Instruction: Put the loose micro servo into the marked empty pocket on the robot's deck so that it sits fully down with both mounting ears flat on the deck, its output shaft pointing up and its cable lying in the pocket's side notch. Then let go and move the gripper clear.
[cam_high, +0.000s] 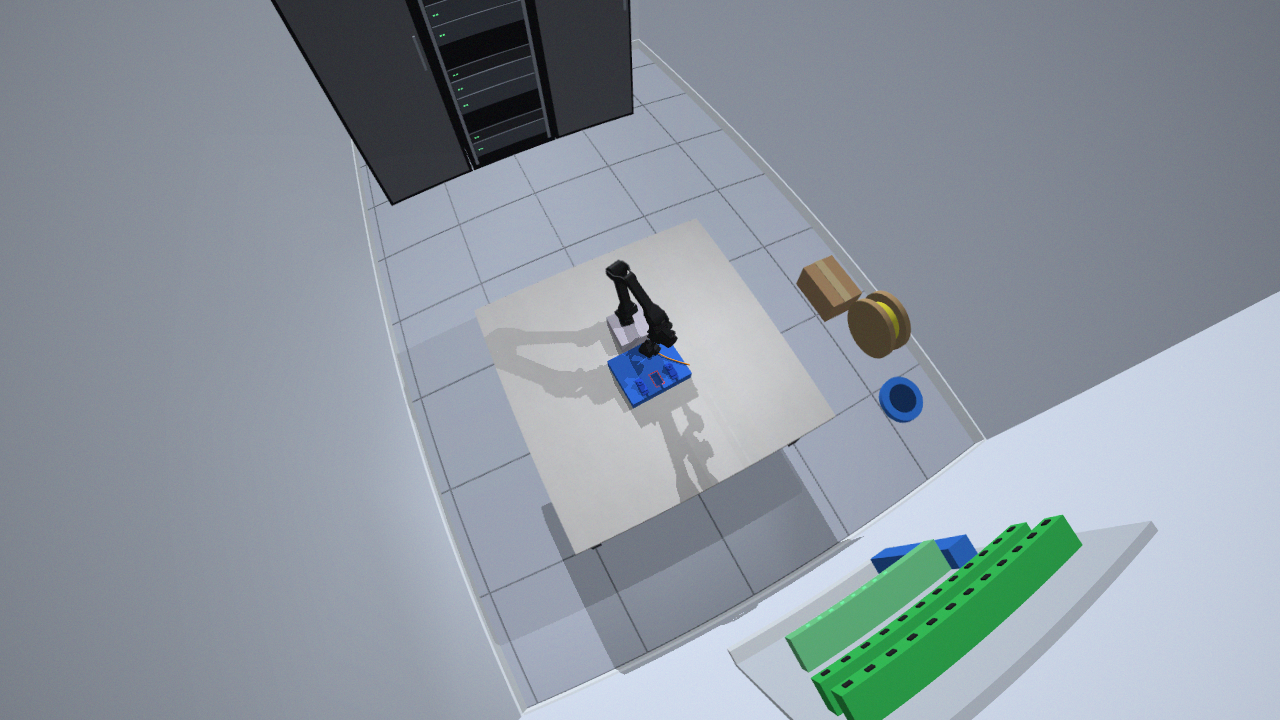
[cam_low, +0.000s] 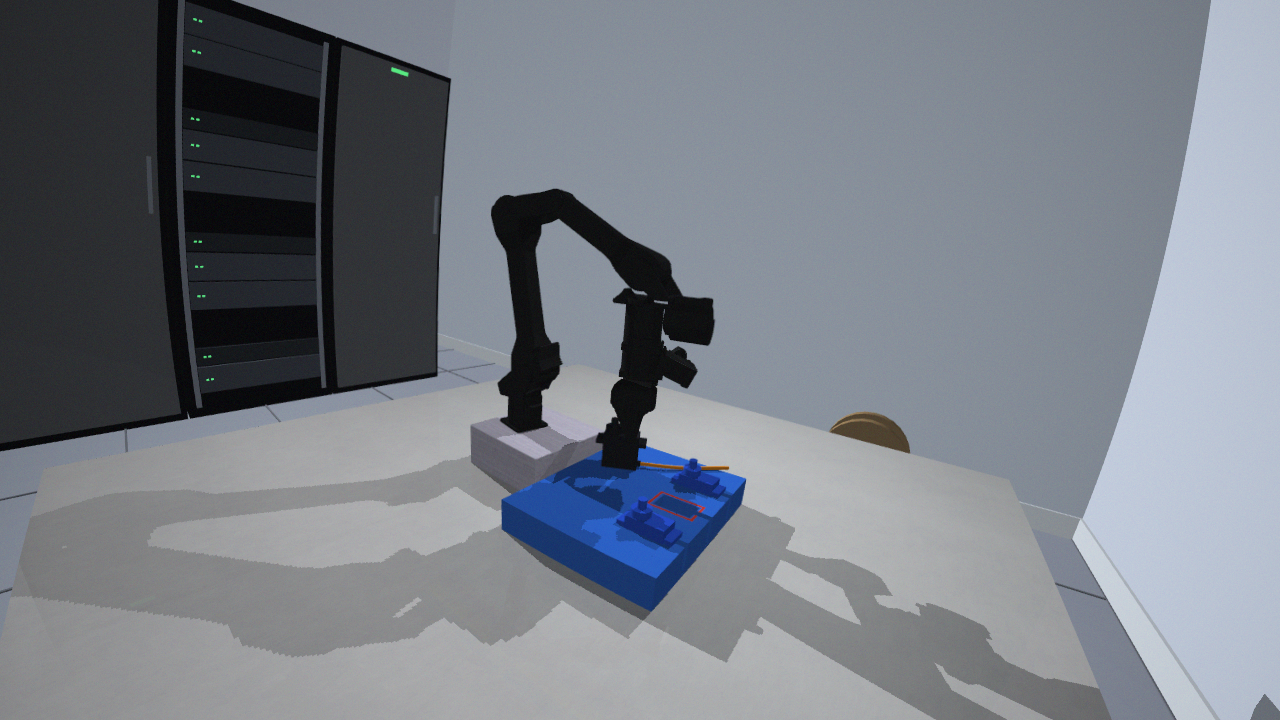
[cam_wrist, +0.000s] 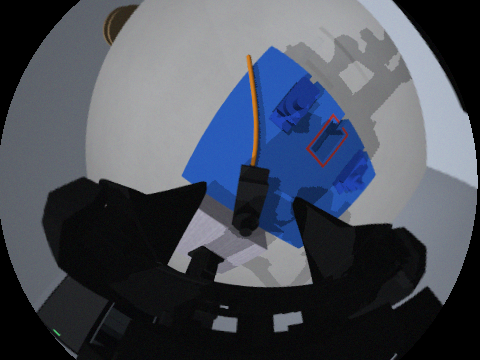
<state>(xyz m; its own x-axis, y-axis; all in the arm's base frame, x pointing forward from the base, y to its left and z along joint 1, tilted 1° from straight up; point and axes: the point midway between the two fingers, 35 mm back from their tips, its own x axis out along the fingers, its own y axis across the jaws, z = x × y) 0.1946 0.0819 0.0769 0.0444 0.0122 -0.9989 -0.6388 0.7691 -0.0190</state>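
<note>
The loose black micro servo (cam_low: 620, 454) (cam_wrist: 251, 192) stands upright on the rear of the blue deck (cam_high: 623, 372) (cam_low: 572, 539) (cam_wrist: 220, 135), its round shaft end up. Its orange cable (cam_high: 675, 360) (cam_low: 716, 468) (cam_wrist: 256, 115) runs out across the deck past its edge. The empty pocket's red outline (cam_low: 671, 513) (cam_wrist: 315, 157) lies between two fitted blue servos (cam_low: 648, 523) (cam_low: 698, 480) (cam_wrist: 296, 102) (cam_wrist: 353, 173). My gripper (cam_wrist: 251, 194) is open and points down over the loose servo, a finger on either side of it in the wrist view. The exact fingertip height is unclear.
The arm's pale base block (cam_low: 501, 452) (cam_wrist: 205, 227) stands close behind the deck. The deck sits on a grey table (cam_high: 554, 429) (cam_low: 268, 671). A carton (cam_high: 827, 286), a spool (cam_high: 877, 324) and a blue ring-shaped object (cam_high: 887, 413) are off the table.
</note>
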